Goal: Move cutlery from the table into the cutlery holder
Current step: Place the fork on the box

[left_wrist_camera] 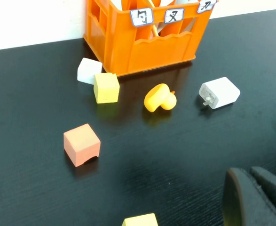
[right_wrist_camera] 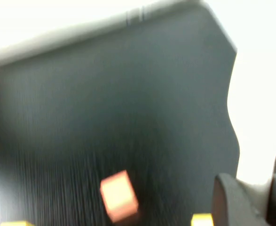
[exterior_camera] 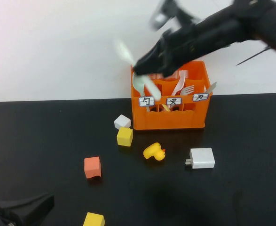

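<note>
- Orange plastic is what I see first: the cutlery holder [exterior_camera: 168, 113] stands toward the far side of the black table [exterior_camera: 43, 132], its three white labels facing me.
- My right gripper [exterior_camera: 140, 65] hangs above the holder's left rear corner, the arm reaching in from the upper right and badly blurred.
- Its jaws look narrowly parted on a pale utensil [exterior_camera: 126, 52], which sticks out up and to the left past the tip as a blurred streak; I cannot tell how firmly it is gripped.
- A pale pink fork [exterior_camera: 179, 84] stands tilted in the middle compartment, beside another pale utensil with its tines up.
- A pale green spoon [exterior_camera: 138, 84] stands in the left compartment.
- The left gripper [exterior_camera: 27, 207] hangs well above the near left corner of the table, jaws closed on nothing; in the left wrist view its dark fingers [left_wrist_camera: 250, 197] show pressed together.
- Loose on the table in front of the holder: a white cube [exterior_camera: 122, 122] touching a yellow cube [exterior_camera: 125, 136], a yellow rubber duck [exterior_camera: 154, 152], a white charger plug [exterior_camera: 202, 158].
- Nearer to me lie an orange-pink cube [exterior_camera: 92, 167] and a second yellow block [exterior_camera: 94, 220] at the front edge.
- The right wrist view is smeared; I make out the dark table and the orange-pink cube.
</note>
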Tool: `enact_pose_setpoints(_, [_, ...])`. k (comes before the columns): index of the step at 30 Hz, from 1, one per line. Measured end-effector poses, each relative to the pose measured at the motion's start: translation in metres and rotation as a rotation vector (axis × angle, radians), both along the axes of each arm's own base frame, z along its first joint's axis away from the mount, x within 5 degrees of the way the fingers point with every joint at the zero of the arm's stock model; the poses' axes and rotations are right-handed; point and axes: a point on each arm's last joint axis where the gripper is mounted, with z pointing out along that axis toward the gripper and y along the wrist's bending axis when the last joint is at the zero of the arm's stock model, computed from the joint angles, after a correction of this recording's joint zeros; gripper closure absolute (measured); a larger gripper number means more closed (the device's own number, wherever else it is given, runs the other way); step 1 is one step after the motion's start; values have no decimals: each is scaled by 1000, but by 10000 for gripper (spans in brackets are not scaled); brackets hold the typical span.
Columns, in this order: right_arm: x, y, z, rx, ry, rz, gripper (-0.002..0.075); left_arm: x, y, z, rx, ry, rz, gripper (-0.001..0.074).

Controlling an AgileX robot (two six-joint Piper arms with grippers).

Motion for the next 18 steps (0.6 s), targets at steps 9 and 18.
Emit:
enact_pose_setpoints(9, [14, -28, 7, 263, -82, 30, 601, 0, 0, 0, 3, -2, 0, 736])
enact_pose_setpoints(18, [37, -31, -2, 276, -152, -156, 601, 0, 0, 0, 3, -2, 0, 736])
